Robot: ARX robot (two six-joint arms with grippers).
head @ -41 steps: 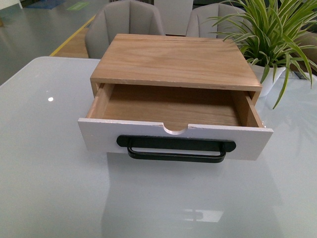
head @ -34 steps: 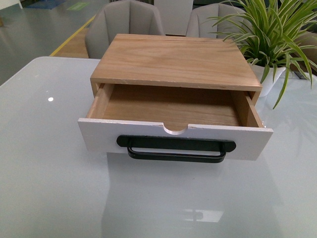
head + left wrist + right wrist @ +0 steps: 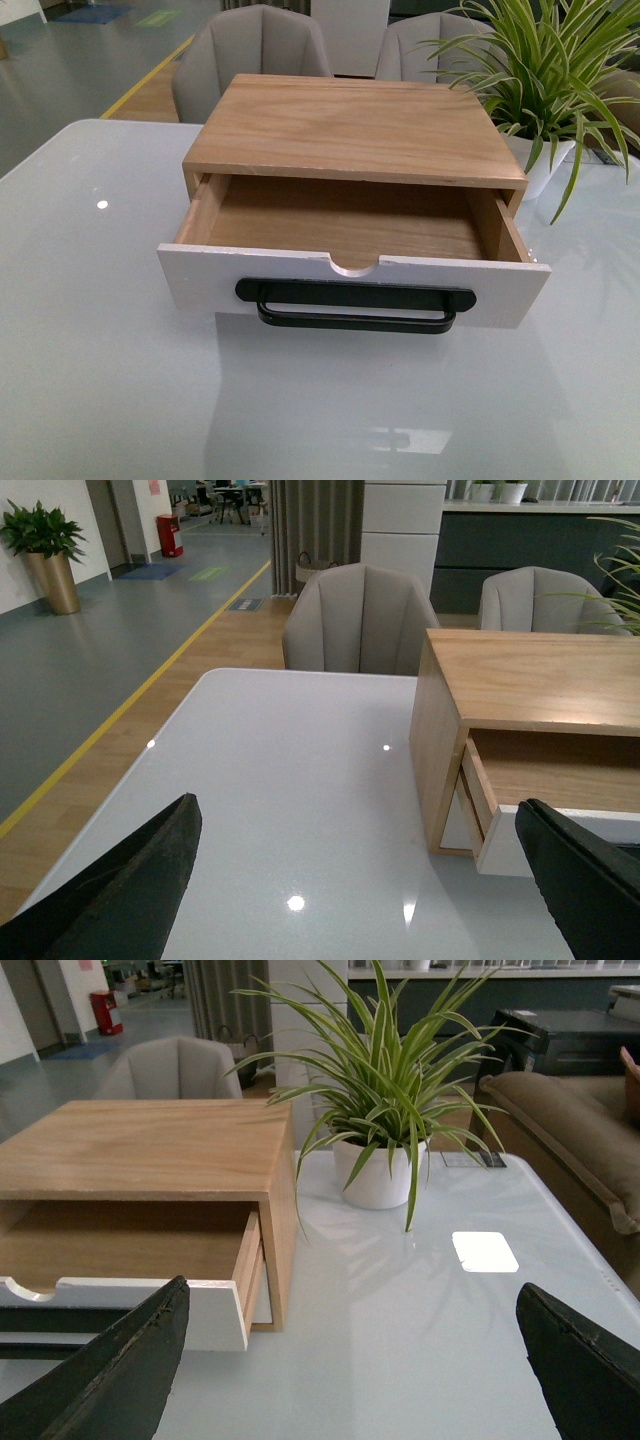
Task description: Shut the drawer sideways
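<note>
Surface (image 3: 90, 380): bare across the near side and all down the left, wide passage. Drawer (image 3: 350, 285) juts toward the near edge from its wooden case (image 3: 350, 125); both ends of its front panel stand clear. Right of the case: potted plant (image 3: 530, 170) near the far right corner, leaves arching over that side, tighter room. Chairs (image 3: 250, 45) beyond the far edge.

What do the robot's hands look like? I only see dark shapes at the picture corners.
Only the jaws show, in the wrist views. The left gripper has two matte black, wedge-shaped jaws tapering to blunt tips, with scuffed edges. The right gripper looks the same. No cables, markings or arm casing are visible.
</note>
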